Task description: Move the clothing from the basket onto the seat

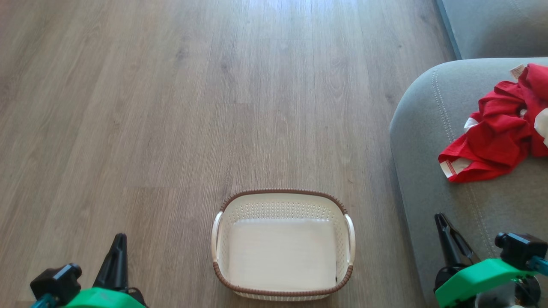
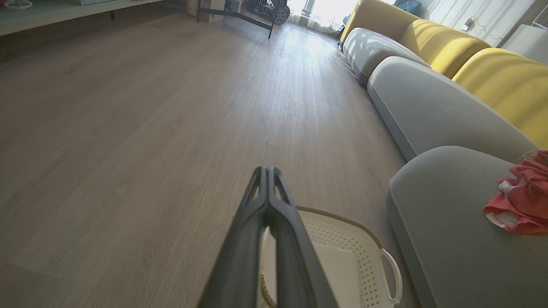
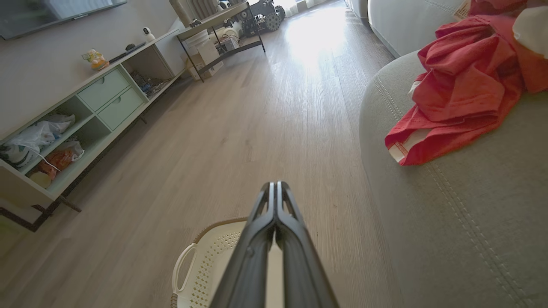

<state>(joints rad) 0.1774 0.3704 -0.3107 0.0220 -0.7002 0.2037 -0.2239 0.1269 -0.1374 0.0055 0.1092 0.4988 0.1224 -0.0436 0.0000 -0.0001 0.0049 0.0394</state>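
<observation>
Left gripper (image 1: 120, 239) at 7 o'clock, head view: clenched, nothing held. Right gripper (image 1: 441, 220) at 4 o'clock: same, pressed shut and empty, just beside the rounded edge of the seat (image 1: 428, 141). Basket (image 1: 282, 191) at 6 o'clock on the floor (image 1: 171, 107), bottom bare. Clothing (image 1: 496, 137) at 3 o'clock, heaped on the seat, well apart from the basket. Heap cut by the frame edge, so no garment count possible. Reads as done or nearly done.

Left wrist view: fingers (image 2: 244, 239) tip to tip, pointing to 12 o'clock. Basket (image 2: 342, 252) low at 5 o'clock, seat (image 2: 449, 214) at 4 o'clock. Clothing (image 2: 520, 201) at 3 o'clock, set back from the seat's front curve.

Right wrist view: fingers (image 3: 295, 248) closed on nothing. Basket (image 3: 201, 261) at 7 o'clock, clothing (image 3: 462, 85) at 2 o'clock. Striped hem (image 3: 402, 149) nearest the curve, just past the double seam (image 3: 471, 222).

Risks from here:
- Snagging a fold on any right-arm sweep toward 2 o'clock, then dragging the heap over the curve onto the floor.
- Slow slide of that hem off the rounded edge: loose fabric near a curved lip, likely little holding it.
- Calling it finished without a count, given the cropped heap.
- Clipping the basket on a base or arm move, both grippers being near it.
</observation>
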